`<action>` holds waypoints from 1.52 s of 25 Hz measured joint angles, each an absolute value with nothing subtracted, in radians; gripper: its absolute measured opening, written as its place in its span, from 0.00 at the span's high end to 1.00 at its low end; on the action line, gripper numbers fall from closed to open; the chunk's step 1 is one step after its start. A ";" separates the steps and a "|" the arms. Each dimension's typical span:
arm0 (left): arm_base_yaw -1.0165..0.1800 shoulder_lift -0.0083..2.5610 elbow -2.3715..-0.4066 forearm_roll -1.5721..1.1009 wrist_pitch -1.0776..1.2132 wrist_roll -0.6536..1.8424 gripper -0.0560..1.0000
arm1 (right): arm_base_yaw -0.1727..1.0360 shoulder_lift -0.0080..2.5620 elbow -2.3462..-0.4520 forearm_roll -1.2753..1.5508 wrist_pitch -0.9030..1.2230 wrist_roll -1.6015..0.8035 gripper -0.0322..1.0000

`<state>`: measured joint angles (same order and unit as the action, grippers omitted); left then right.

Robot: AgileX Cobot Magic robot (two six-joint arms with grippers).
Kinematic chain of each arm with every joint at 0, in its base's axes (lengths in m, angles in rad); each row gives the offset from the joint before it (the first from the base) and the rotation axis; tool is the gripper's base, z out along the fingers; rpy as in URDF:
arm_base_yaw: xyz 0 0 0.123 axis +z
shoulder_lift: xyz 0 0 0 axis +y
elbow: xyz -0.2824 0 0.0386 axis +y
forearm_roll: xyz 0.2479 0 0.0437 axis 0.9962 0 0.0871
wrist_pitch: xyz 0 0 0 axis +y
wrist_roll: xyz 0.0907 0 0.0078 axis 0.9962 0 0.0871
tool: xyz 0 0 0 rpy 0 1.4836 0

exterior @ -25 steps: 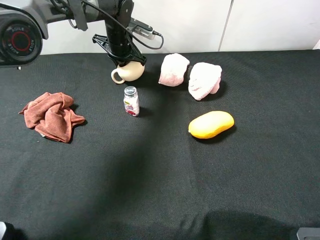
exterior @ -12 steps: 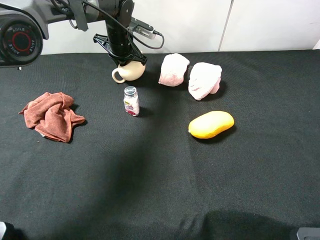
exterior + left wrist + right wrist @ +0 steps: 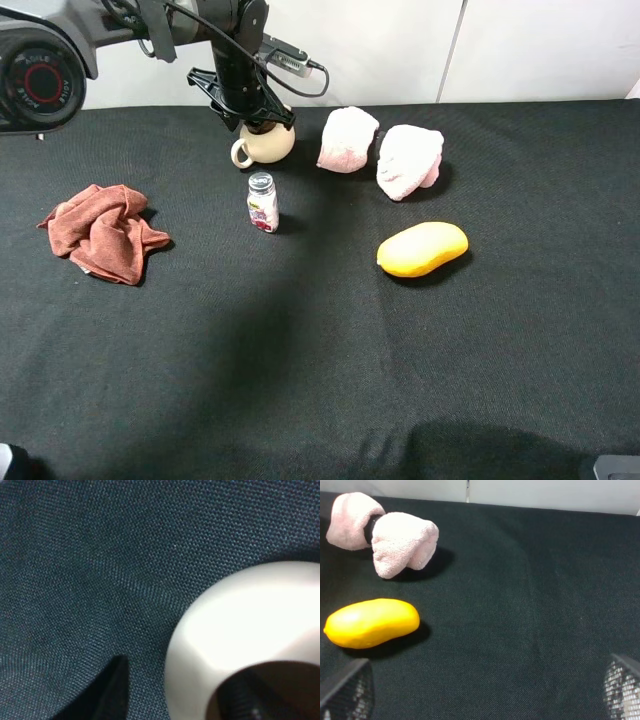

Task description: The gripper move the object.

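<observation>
The left claw (image 3: 258, 122) is down at the back of the black cloth-covered worktop (image 3: 300, 350), sitting right on top of the small round cream-white ceramic teapot (image 3: 266, 146). The left wrist view fills up with that teapot (image 3: 250, 630): a glossy pale belly, a brown mouth, one dark finger (image 3: 112, 690) outside the wall and a second dark shape down inside the opening. So the claw straddles the rim and grips the teapot by its wall. Whether the base is touching the cloth, I cannot tell. The loop handle points left in the high view, away from the two fluffy pink-white towel bundles (image 3: 347, 138) (image 3: 408, 158) lying just to the teapot's right. In front of it, near but apart, stands a small clear-capped bottle with a pink label (image 3: 262, 202). Well off to the left lies a crumpled rust-red cloth (image 3: 100, 232), and a smooth yellow oval object (image 3: 422, 248) rests in front of the towels. Over on the other side, the right claw (image 3: 482, 687) has its fingers spread wide with nothing between them, looking at the yellow oval and the towels.
</observation>
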<state>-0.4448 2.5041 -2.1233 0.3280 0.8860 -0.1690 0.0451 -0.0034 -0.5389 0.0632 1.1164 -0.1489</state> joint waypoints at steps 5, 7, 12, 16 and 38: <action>-0.445 2.504 -2.123 0.328 0.888 -0.181 0.45 | 0.045 -0.003 -0.539 0.063 1.116 -0.149 0.30; -0.445 2.504 -2.123 0.328 0.892 -0.199 0.40 | 0.045 -0.003 -0.539 0.063 1.116 -0.149 0.30; -0.445 2.504 -2.123 0.328 0.898 -0.213 0.32 | 0.045 -0.003 -0.539 0.063 1.115 -0.149 0.30; -0.445 2.504 -2.123 0.328 0.902 -0.215 0.31 | 0.045 -0.003 -0.539 0.063 1.115 -0.149 0.30; -0.445 2.504 -2.257 0.297 1.021 -0.254 0.31 | 0.045 -0.003 -0.539 0.063 1.117 -0.149 0.30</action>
<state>-0.4448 2.5041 -2.2575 0.2973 1.0206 -0.2541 0.0451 -0.0034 -0.5389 0.0632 1.1166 -0.1489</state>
